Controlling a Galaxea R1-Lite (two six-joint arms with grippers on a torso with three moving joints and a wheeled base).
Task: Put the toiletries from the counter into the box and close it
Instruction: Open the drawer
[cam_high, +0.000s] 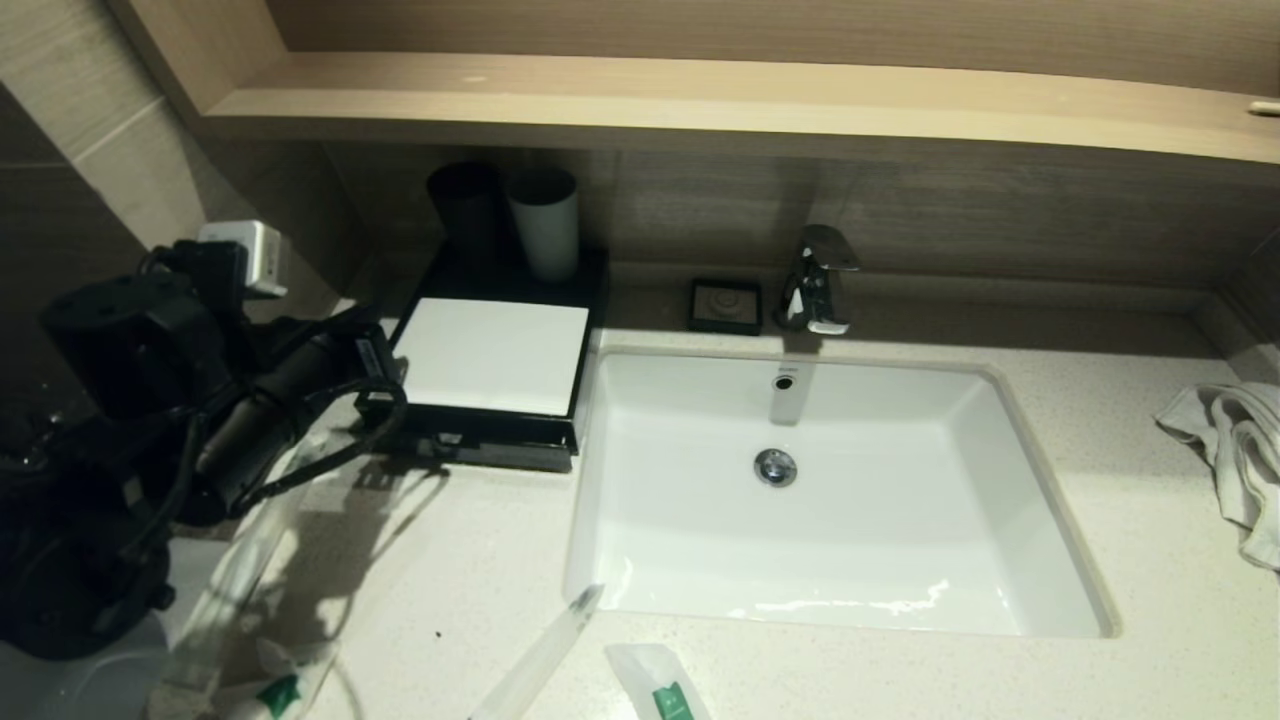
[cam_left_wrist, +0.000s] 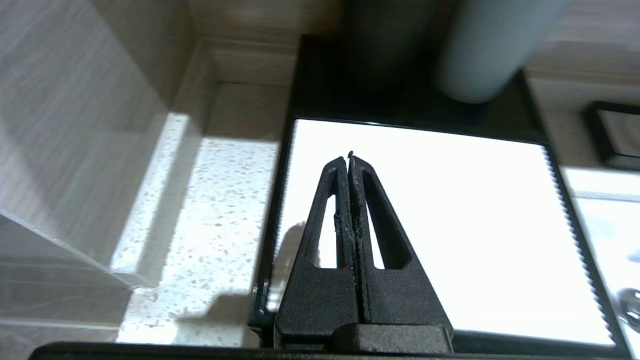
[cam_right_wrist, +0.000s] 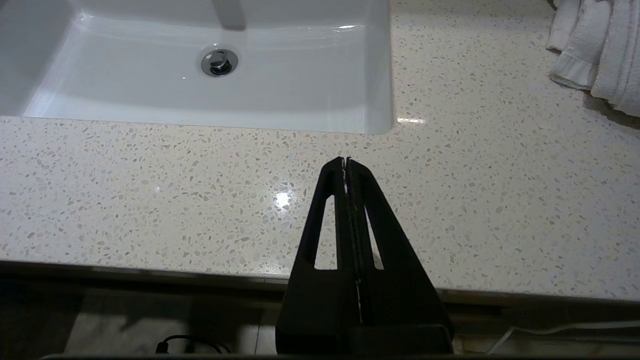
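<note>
Above box (cam_left_wrist: 425, 225), left gripper (cam_left_wrist: 349, 159) closed

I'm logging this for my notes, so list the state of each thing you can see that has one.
Box: drawer looks shut.
Left gripper: shut, empty, over the box.
Right gripper: shut, empty, parked at the counter's front edge.
Sachets: out on the counter.
Sink: no running water.
Towel: crumpled.

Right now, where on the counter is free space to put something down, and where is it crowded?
Free: the pale speckled stone counter between the white rectangular sink and the white cloth towel, also its front edge there. Crowded: front left, where clear-wrapped sachets and a long wrapped stick lie, below the left gripper at the flat black box.
</note>
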